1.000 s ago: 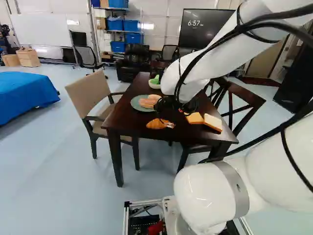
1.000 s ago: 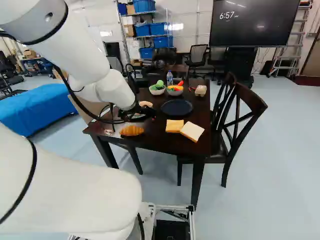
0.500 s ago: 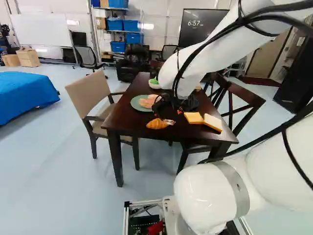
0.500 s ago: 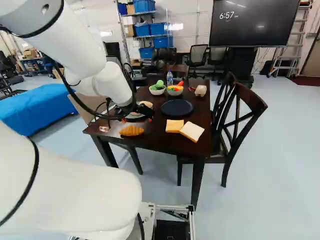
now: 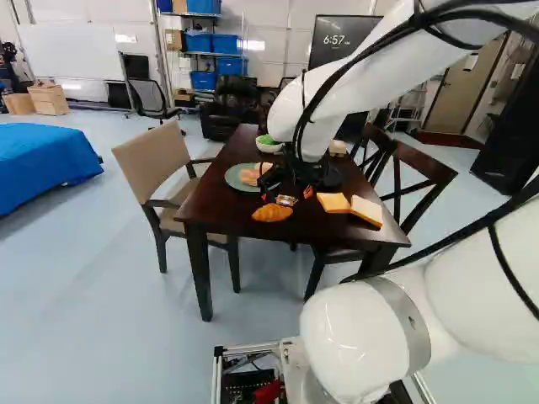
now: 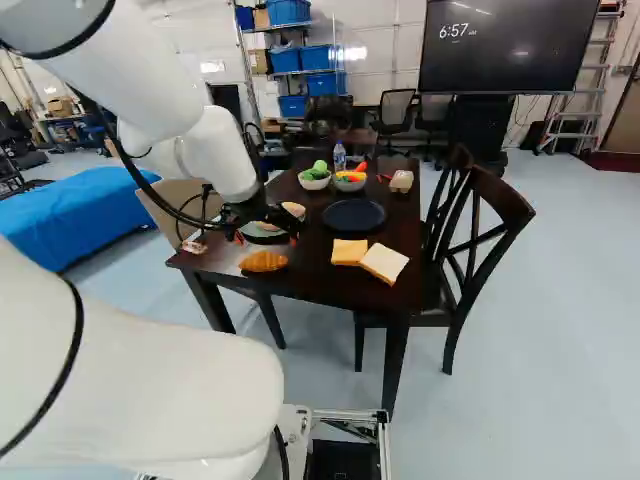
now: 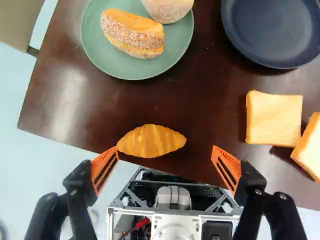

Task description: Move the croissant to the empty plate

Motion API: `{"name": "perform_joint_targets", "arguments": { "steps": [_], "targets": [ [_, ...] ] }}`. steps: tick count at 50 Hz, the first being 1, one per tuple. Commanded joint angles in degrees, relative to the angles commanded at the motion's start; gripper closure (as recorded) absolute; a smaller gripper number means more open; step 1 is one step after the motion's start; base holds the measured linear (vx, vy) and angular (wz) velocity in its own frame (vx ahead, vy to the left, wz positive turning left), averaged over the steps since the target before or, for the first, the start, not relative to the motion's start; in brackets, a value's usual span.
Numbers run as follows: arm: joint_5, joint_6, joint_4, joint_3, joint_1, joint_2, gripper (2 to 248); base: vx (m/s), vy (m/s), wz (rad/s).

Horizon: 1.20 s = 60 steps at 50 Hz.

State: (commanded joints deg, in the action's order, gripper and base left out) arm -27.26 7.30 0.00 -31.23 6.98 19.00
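Note:
Over the near part of the table, my gripper (image 6: 267, 238) stands open above the croissant (image 6: 263, 261). In the wrist view the golden-orange croissant (image 7: 151, 141) lies on the bare wood, just ahead of the gripper (image 7: 165, 149) and nearer its left finger, with nothing gripped. A dark blue plate (image 7: 272, 30), empty, is farther ahead and to the side, beyond the sliced bread. The green plate (image 7: 137, 67) holds a seeded bread and a round bun. In the left base view the arm covers much of the dark plate.
Two bread slices (image 6: 349, 252) lie to the right of the croissant. Bowls of toy vegetables (image 6: 314, 179), a bottle (image 6: 340, 157) and an egg carton (image 6: 401, 181) stand toward the far end. Chairs (image 6: 478, 220) flank the wooden table (image 6: 330, 280) on both sides.
The arm has shifted only slightly left in both base views, keeping the open gripper near the croissant. The table's objects and the base have stayed put.

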Motion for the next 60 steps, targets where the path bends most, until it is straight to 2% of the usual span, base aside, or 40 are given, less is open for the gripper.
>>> {"name": "perform_joint_targets", "arguments": {
  "steps": [18,42,60],
  "targets": [
    [-6.63,10.77,0.0,-1.81,0.8,0.0,3,0.0,0.0,0.0],
    [-16.44,25.22,0.0,-5.19,4.09,0.0,3,0.0,0.0,0.0],
    [-21.52,36.05,0.0,-9.02,6.78,-4.79,3,0.0,0.0,0.0]
  ]
}}
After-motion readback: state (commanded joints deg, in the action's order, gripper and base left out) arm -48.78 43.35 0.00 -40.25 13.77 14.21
